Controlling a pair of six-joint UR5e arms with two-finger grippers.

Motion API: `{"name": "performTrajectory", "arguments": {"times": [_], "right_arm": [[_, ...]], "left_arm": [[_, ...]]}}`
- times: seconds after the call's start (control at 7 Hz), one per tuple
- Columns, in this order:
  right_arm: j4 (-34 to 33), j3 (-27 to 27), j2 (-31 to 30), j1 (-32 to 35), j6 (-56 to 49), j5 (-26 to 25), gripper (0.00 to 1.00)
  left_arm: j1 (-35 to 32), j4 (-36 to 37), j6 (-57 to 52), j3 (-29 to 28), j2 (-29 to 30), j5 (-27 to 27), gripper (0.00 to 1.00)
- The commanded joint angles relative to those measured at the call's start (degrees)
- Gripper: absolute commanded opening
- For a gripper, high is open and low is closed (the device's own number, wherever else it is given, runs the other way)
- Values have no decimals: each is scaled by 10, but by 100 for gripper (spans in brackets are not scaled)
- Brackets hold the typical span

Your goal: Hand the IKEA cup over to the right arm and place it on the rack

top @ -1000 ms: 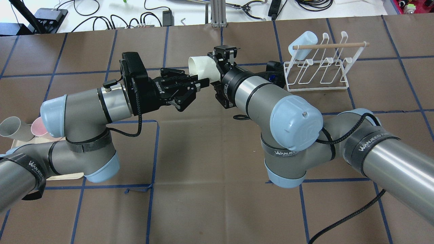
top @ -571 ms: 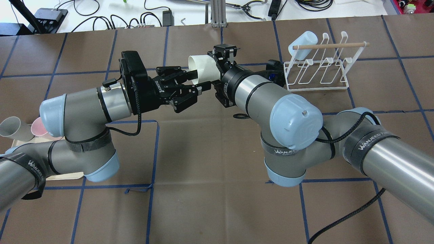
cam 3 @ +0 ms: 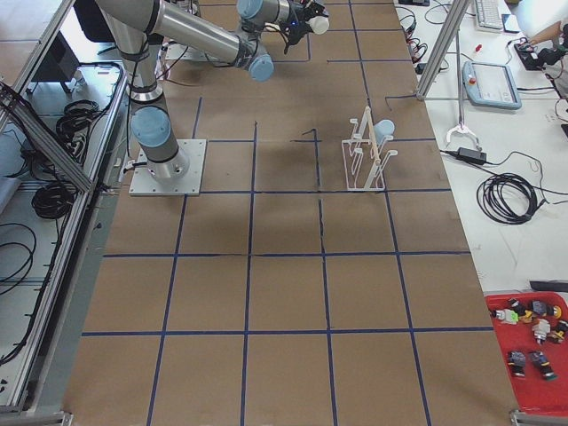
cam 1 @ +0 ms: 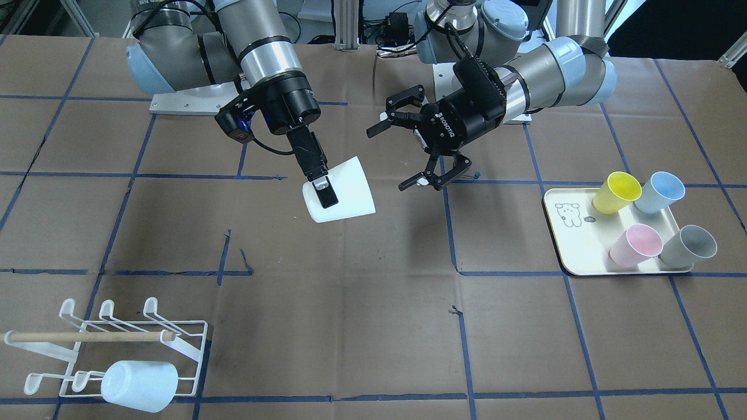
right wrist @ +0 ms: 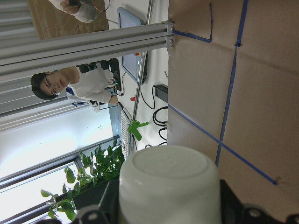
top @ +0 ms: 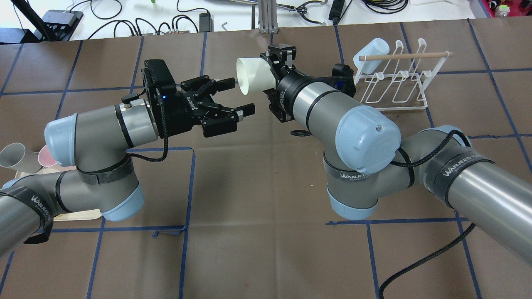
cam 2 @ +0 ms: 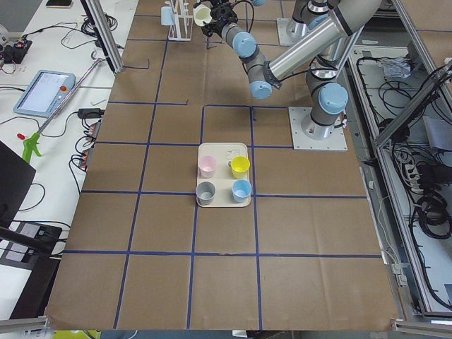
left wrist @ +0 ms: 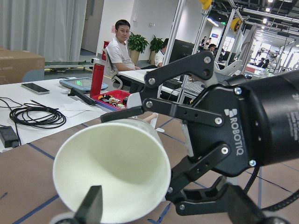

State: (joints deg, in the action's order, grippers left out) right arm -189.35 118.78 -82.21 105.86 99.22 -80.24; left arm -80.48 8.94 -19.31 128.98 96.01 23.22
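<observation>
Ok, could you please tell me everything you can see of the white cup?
The cup is plain white, tapered and without a handle, smooth like plastic. It hangs on its side in the air above the table. The right gripper is shut on its wall near the base, with one finger lying along the outside. Its mouth is open and empty inside. It faces the left gripper, which is open and clear of it. Nothing else touches it.
</observation>
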Motion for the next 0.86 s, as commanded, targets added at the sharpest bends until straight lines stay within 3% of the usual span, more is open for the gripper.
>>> {"name": "performTrajectory", "arguments": {"times": [0.0, 0.14, 0.29, 0.57, 0.71], "right_arm": [[2, -2, 0, -42, -48, -3, 19], [4, 0, 1, -63, -96, -3, 19], [5, -1, 0, -92, -144, -3, 19], [8, -3, 0, -141, -288, -4, 18], [9, -2, 0, -159, -382, -21, 18]], "left_arm": [[91, -5, 17, -1, -7, 4, 99], [99, -9, 44, -4, -2, 23, 99], [97, -17, 115, -30, 1, 145, 99], [81, -171, 138, -110, 3, 278, 100], [45, -277, 138, -148, -3, 380, 100]]}}
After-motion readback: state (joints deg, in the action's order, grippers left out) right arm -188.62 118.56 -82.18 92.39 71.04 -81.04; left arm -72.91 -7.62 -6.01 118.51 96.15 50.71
